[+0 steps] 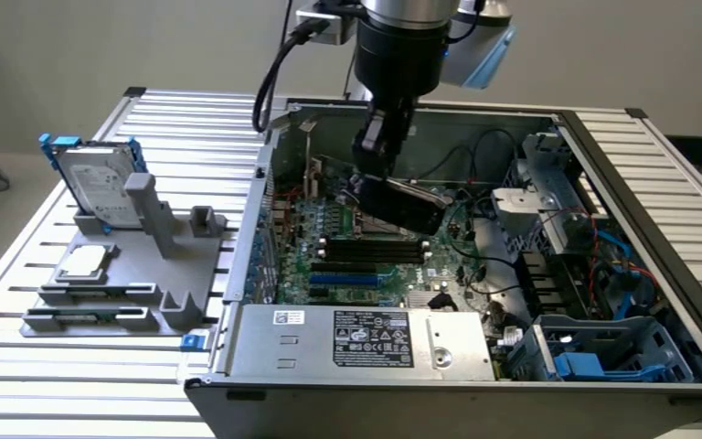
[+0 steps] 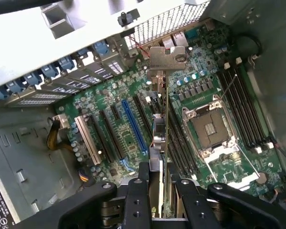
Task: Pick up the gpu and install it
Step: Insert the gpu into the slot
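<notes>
The gpu (image 1: 406,206) is held by the gripper (image 2: 157,186), fingers closed on it, above the motherboard (image 2: 128,138). The board could be scraped if the card is lowered tilted.

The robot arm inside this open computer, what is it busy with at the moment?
The arm's gripper is clamped on the gpu, holding it inside the open computer case, over the motherboard. The card hangs tilted above the expansion slots and does not look seated in one. On the grey stand outside the case, the hard drive and the processor chip sit untouched.
</notes>
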